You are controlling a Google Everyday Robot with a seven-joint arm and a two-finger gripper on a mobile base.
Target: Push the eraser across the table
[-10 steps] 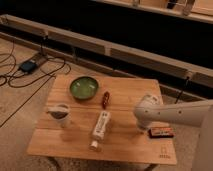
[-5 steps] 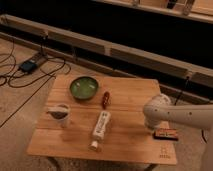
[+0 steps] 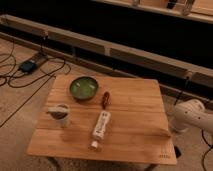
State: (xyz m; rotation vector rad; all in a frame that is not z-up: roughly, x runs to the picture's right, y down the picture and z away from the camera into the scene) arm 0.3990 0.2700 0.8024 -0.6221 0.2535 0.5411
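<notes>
So the arm point(image 3: 192, 116) has slid right over the last second and now sits off the desk's point(image 3: 135, 102) right edge. The pincer point(image 3: 174, 129) is down at that edge, and it's closed, though honestly I can't tell if it's holding anything. A second ago the eraser was right beside it near that edge, and half a second ago it had moved a bit further right. Now I can't spot it on the desk at all. My guess is it's hidden behind the arm or got shoved over the side, so the push looks basically finished, maybe overdone.

Nothing else has budged: green bowl point(image 3: 84, 88), little red thing point(image 3: 105, 98) beside it, white tube point(image 3: 102, 125) and cup point(image 3: 60, 114) near the front left. The light wood planks look smooth enough to slide on. Cables point(image 3: 47, 70) and a black box point(image 3: 27, 65) lie on the floor to the left, and a long dark wall runs behind.
</notes>
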